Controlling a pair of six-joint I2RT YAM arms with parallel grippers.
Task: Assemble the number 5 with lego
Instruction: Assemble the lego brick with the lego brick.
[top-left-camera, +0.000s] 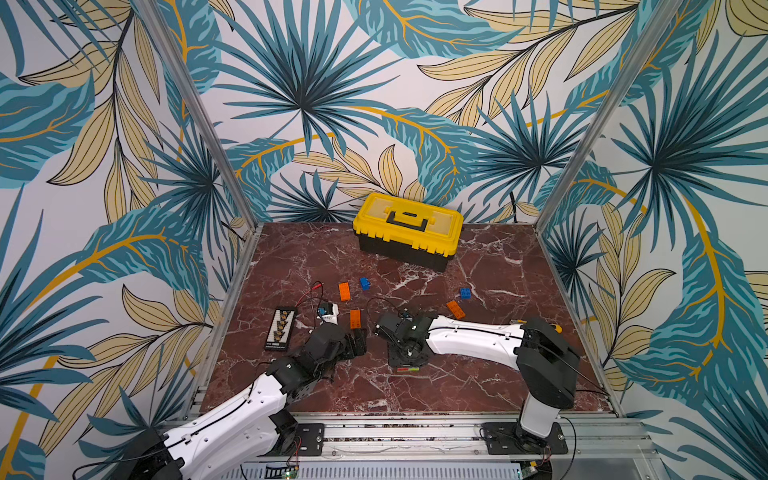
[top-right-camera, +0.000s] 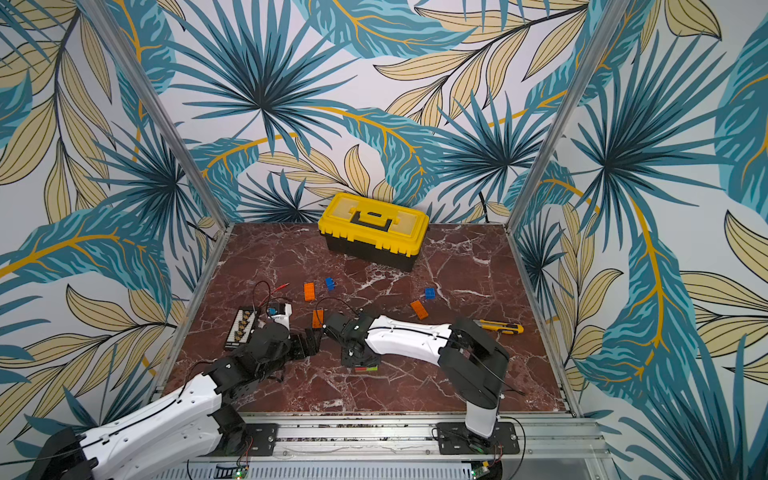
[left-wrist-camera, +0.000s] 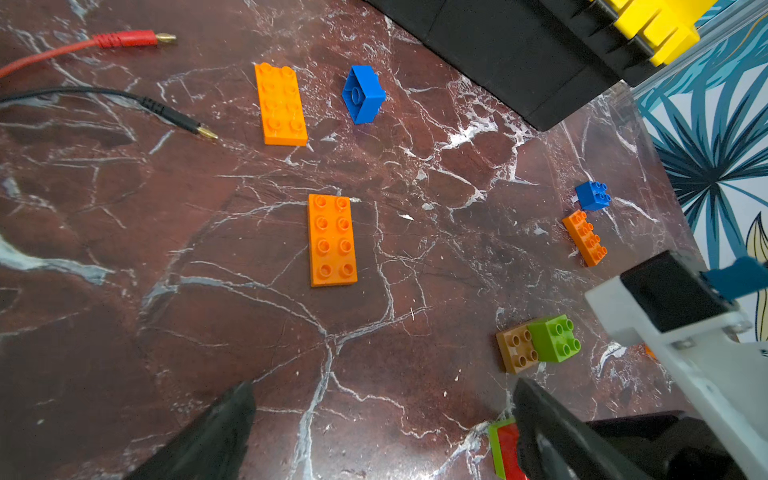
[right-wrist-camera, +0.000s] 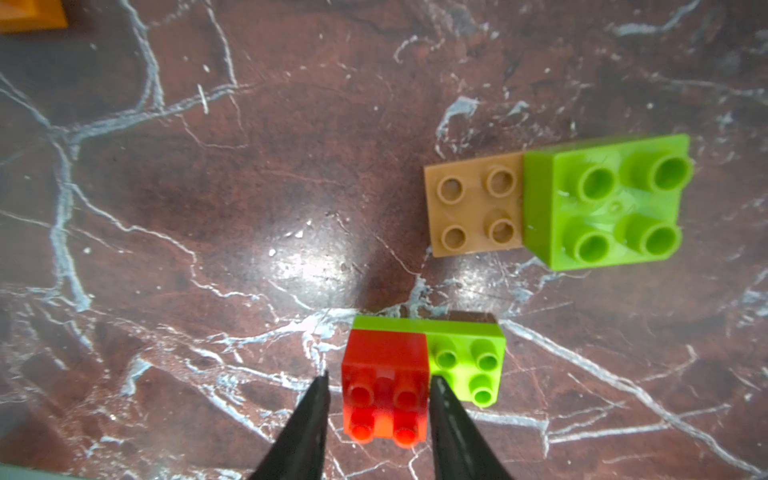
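A red lego brick (right-wrist-camera: 384, 357) sits on one half of a lime green oblong (right-wrist-camera: 467, 361) that lies on the marble floor. My right gripper (right-wrist-camera: 378, 376) points down over it and is narrowly open. Its fingers straddle the red brick, with a thin gap on one side. A second lime brick (right-wrist-camera: 602, 199) sits on a tan plate (right-wrist-camera: 473, 208) just beyond. My left gripper (left-wrist-camera: 384, 384) hangs wide open over bare marble, holding nothing. Three orange oblongs (top-left-camera: 344, 291) (top-left-camera: 355, 318) (top-left-camera: 455, 309) and two blue bricks (top-left-camera: 365, 283) (top-left-camera: 465, 293) lie further back.
A yellow-and-black toolbox (top-left-camera: 407, 228) stands at the back wall. A black board (top-left-camera: 281, 328), a small white device (top-left-camera: 328, 311) and red and black leads (left-wrist-camera: 124, 39) lie at the left. A yellow utility knife (top-right-camera: 498, 327) lies behind the right arm.
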